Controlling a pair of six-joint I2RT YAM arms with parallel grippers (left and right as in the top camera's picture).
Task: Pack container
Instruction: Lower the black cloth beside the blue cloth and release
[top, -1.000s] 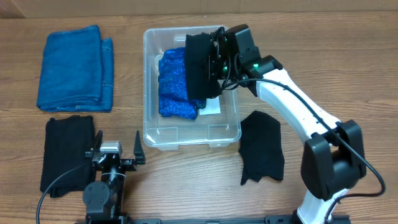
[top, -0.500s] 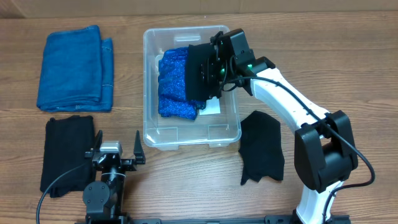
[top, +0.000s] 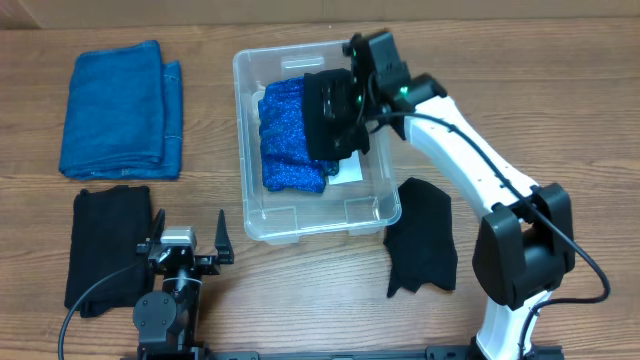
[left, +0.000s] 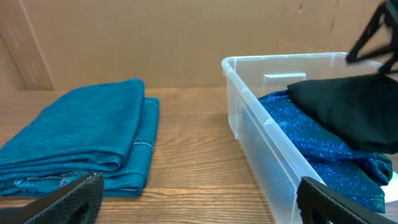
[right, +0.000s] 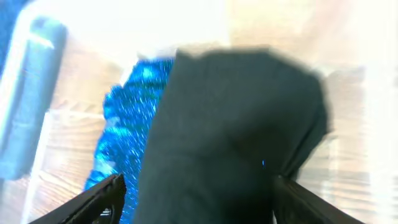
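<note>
right tool (top: 345, 102): nothing held

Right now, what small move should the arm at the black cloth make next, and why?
Probably lift the right gripper away: the black folded cloth lies over the sparkly blue cloth inside the clear rectangular plastic bin, so moving off should leave it packed.

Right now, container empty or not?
Not empty: the container holds a glittery blue cloth; a black cloth lies over it.
</note>
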